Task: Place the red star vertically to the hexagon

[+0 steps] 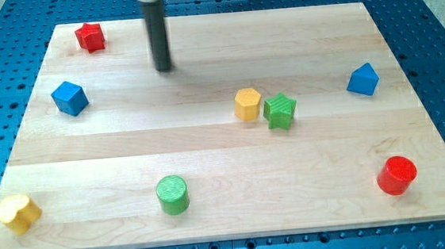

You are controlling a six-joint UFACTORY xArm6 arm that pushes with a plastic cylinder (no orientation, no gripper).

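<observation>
My tip (164, 68) sits on the tabletop (208, 149) near the view's top, left of centre, and it touches no block. There are no fingers on this arm, only the dark rod, so nothing is held.

The red star (89, 36) lies in the view's top-left corner of the tabletop, well to the left of my tip and a little higher in the view. There's a clear gap between the two.

The yellow hexagon (247, 104) sits near the middle of the tabletop, down and to the right of my tip. Right beside it, on its right, is the green star (280, 110); the two look to be touching or almost so, I cannot tell which.

Round the edges now. The blue cube (69, 97) is on the left side, below the red star. A yellow block (18, 211), rounded, shape unclear, sits in the bottom-left corner. The green cylinder (172, 194) stands near the bottom edge, left of centre. The red cylinder (396, 174) is at the bottom right. A blue block (363, 79), wedge-like, is on the right side, about level with the hexagon.

The star and hexagon are well apart, the star far up and to the left.
</observation>
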